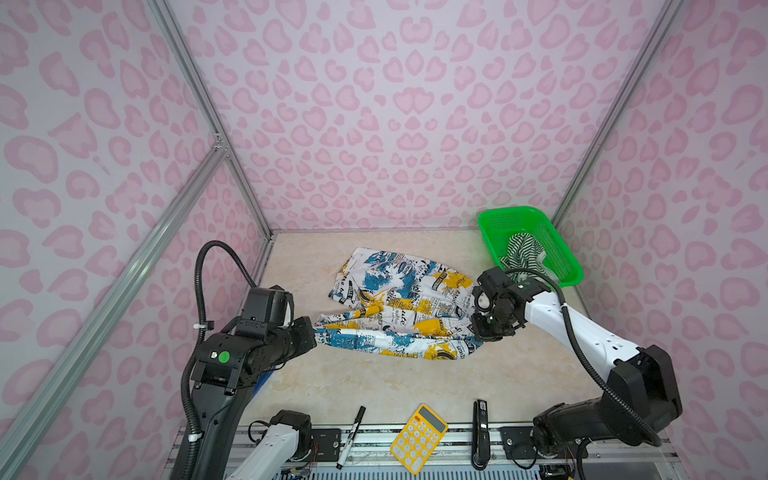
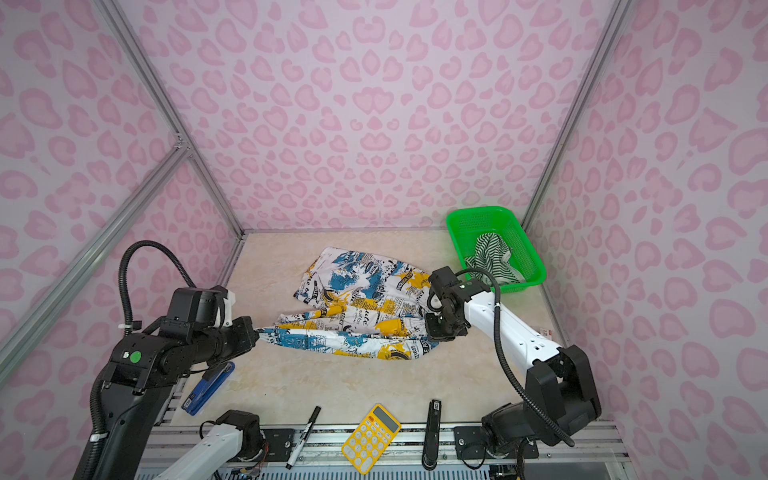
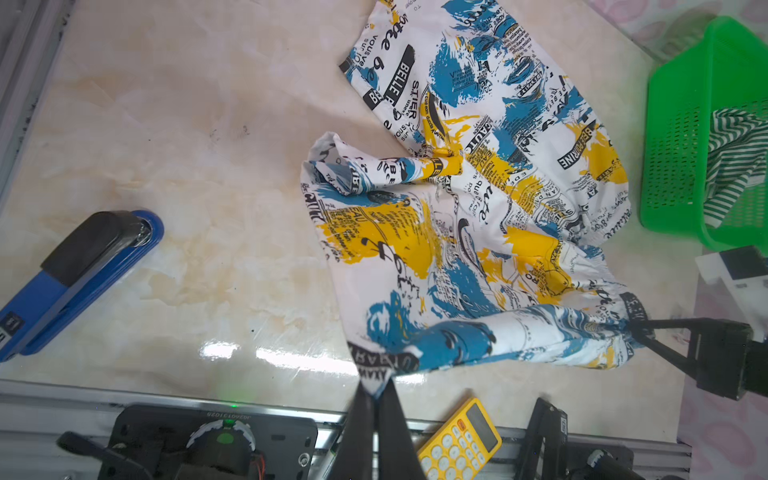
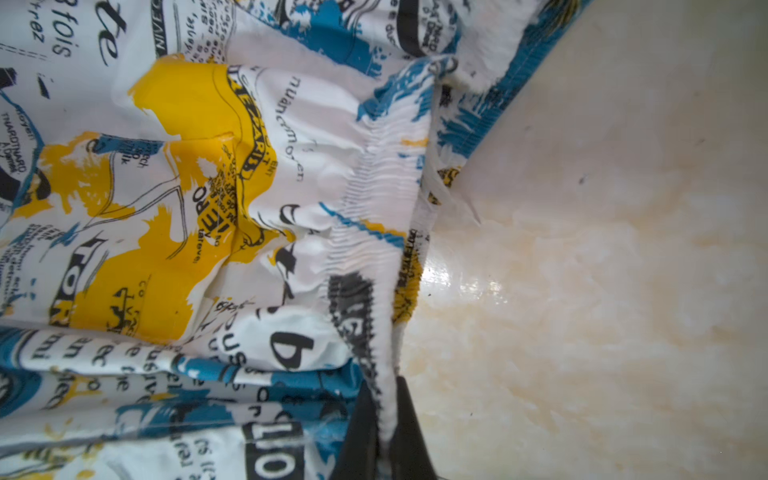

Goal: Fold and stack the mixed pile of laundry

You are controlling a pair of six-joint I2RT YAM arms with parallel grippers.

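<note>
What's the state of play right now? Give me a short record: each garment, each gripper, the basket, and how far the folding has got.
printed garment: on the table, rumpled, near edge stretched between both grippers
left gripper: shut on one corner of the printed garment
right gripper: shut on its elastic hem at the opposite end
striped garment: bunched inside the basket
basket: far right corner of the table
folding: nothing folded, no stack yet
</note>
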